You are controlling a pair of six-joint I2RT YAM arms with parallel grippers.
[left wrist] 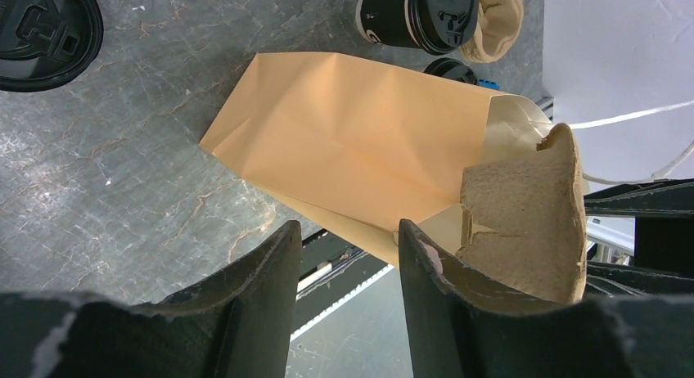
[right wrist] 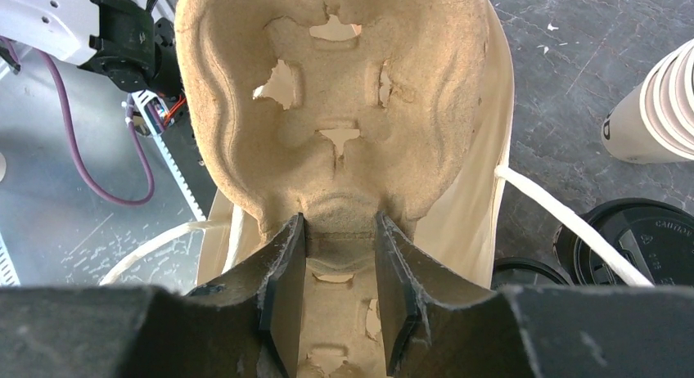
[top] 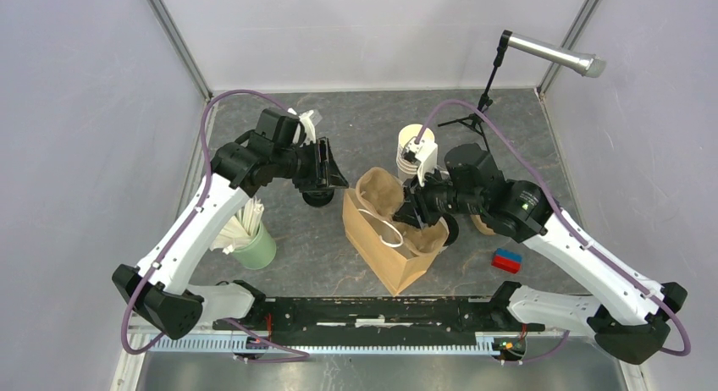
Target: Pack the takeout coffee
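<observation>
The lidded cups in view all stand on the table (top: pixel 356 120), outside the bag. The left lidded cup (top: pixel 317 198) sits left of centre in the overhead view, close under the left gripper (left wrist: pixel 348 239) and apart from the bag. In the left wrist view its black lid fills the upper left corner. The right lidded cups (right wrist: pixel 646 239) show as two black lids side by side at the lower right of the right wrist view. They stand just beside the bag on its right side, and from overhead the right arm hides most of them.

The paper bag (top: pixel 377 247) stands upright and open-topped at the middle of the overhead view, its white cord handles (right wrist: pixel 565 222) hanging loose. A pulp cup carrier (right wrist: pixel 327 75) stands on edge in the bag's mouth, its upper part sticking out. The right gripper (right wrist: pixel 338 231) pinches the carrier's central ridge between its two fingers. The left gripper's jaws are spread with nothing between them — only the bag's edge and the rig show through the gap.

Further out, a stack of lidless cream cups (top: pixel 415 150) stands just above the bag. A green cup (top: pixel 254 247) holding white sticks is at the left, a red-and-blue block (top: pixel 508 260) at the lower right, and a microphone (top: pixel 555 54) on a stand at the upper right.
</observation>
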